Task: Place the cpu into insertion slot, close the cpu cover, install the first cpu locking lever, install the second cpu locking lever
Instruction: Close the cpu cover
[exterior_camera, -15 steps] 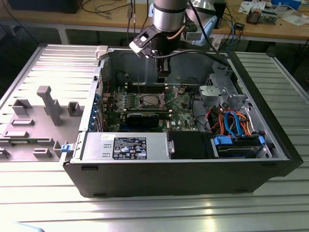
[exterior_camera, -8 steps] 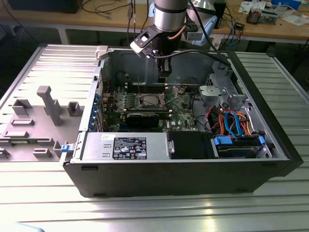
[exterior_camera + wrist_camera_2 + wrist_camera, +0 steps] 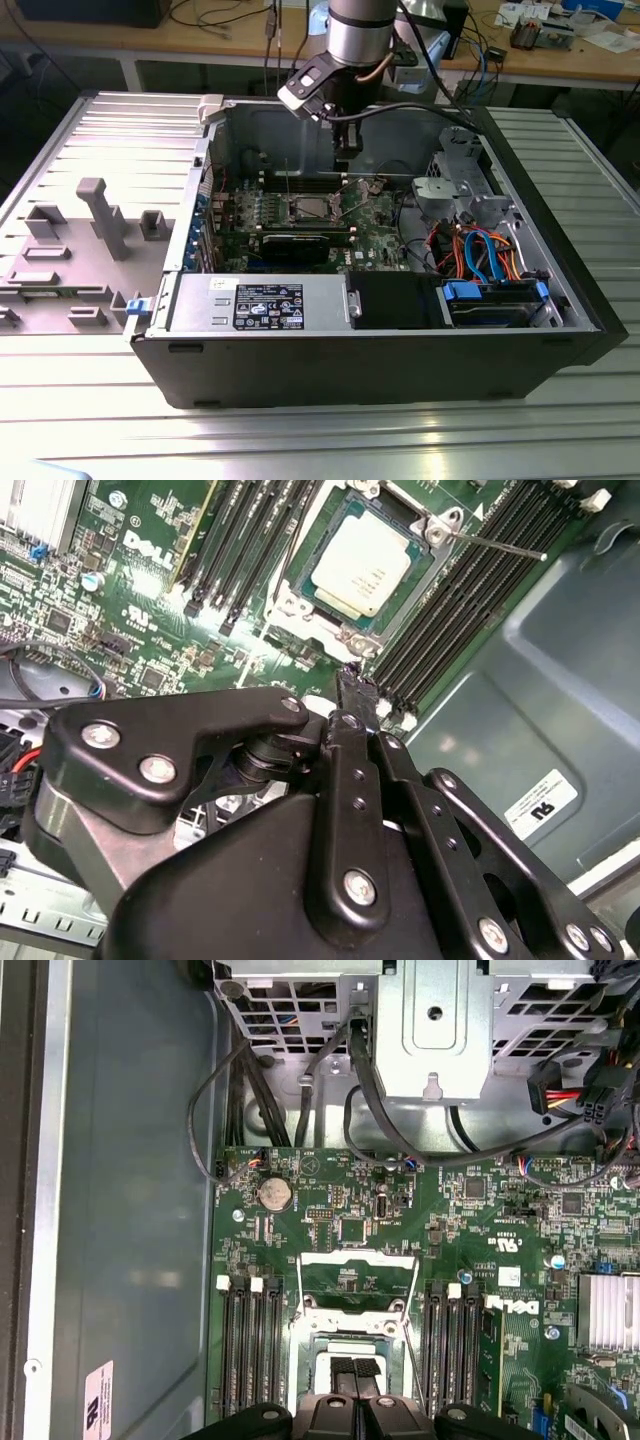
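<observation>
A ribbed metal table is carrying an open computer case, which is lying on its side with its inside facing up. On the exterior view's left, a grey moulded tray is sitting beside the case. The arm is reaching down into the case from above.

The green circuit board is covering the floor of the case, with a metal drive cage and bundled cables beyond it. Long black memory slots are running along both sides of the socket.

The gripper is hanging just above the board at the socket. Its two black fingertips are pressing together side by side and are carrying nothing. In the second wrist view the gripper is pointing at the board just beside the socket's corner.

The cpu cover is standing swung open, off the socket, on the side toward the round coin battery. The board is showing through its square window.

The insertion slot is lying uncovered, its pale metal rim showing around the chip. The cpu is already sitting flat inside it, silver top facing up.

A thin wire locking lever is sticking out from one corner of the slot, unlatched, across the neighbouring memory slots.
</observation>
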